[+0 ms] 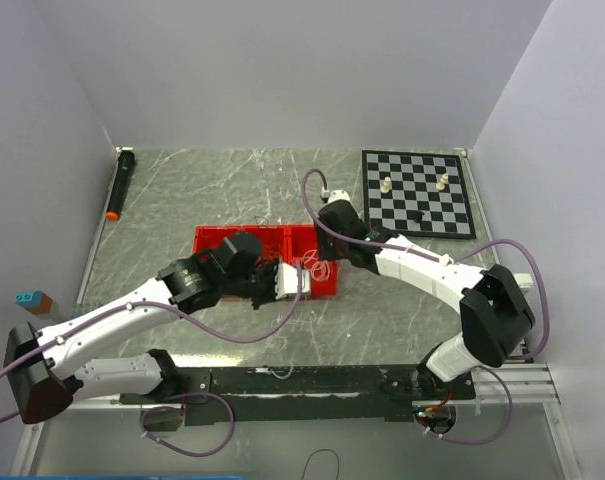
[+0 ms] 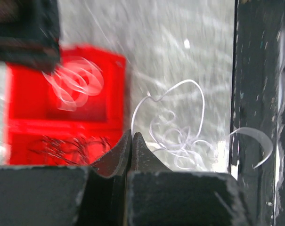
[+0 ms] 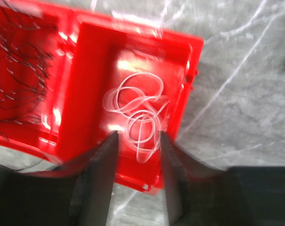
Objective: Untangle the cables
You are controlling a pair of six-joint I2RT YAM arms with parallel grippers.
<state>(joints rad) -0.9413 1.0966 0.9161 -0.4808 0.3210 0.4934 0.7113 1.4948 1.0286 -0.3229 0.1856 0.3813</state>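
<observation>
**Jaws: left clenched, right released**

Overhead, both meet at the red tray (image 1: pixel 210 240). Left wrist: pinching a white cable (image 2: pixel 177 143) over the counter (image 2: pixel 180 56), likely separating it. Right wrist: opening above tray's white coil (image 3: pixel 137 110), having just let it go.

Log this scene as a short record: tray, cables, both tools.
tray: red tray, divided into compartments, mid-table
white coil: lies in one end compartment of the tray
loose white cable: on the table, outside the tray
black cables: in the neighbouring compartment
left tool: shut, at the loose white cable; grip on it unclear
right tool: open, above the white coil
</observation>
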